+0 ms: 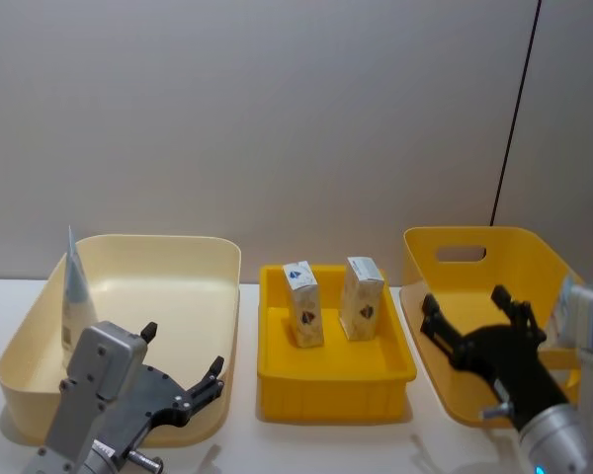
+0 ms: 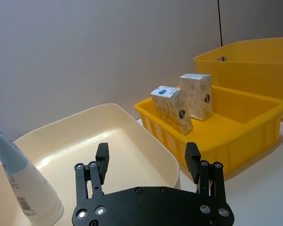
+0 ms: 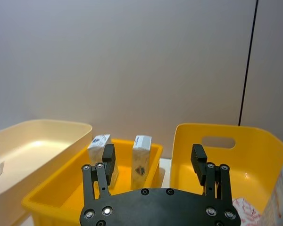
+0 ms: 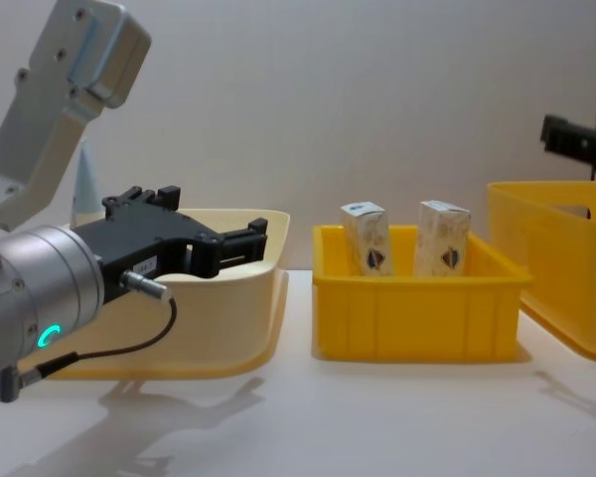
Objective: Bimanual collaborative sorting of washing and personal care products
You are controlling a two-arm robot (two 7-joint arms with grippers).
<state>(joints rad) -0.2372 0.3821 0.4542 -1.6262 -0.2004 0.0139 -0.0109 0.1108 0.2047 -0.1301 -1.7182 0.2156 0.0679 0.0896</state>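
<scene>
Between the two larger bins, your small yellow tray [image 1: 277, 370] holds two white cartons [image 1: 303, 303] [image 1: 362, 297] side by side. Your left gripper [image 1: 183, 367] hovers spread wide over the cream bin [image 1: 222, 326], where a pale-blue tube [image 1: 74, 291] stands. Your right gripper [image 1: 466, 316], also spread, hangs above the deep yellow bin [image 1: 549, 267].

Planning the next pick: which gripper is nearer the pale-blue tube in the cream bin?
Left. The left gripper hovers open over the cream bin's near rim, beside the pale-blue tube. The right gripper is open over the tall yellow bin, across the middle tray.
</scene>
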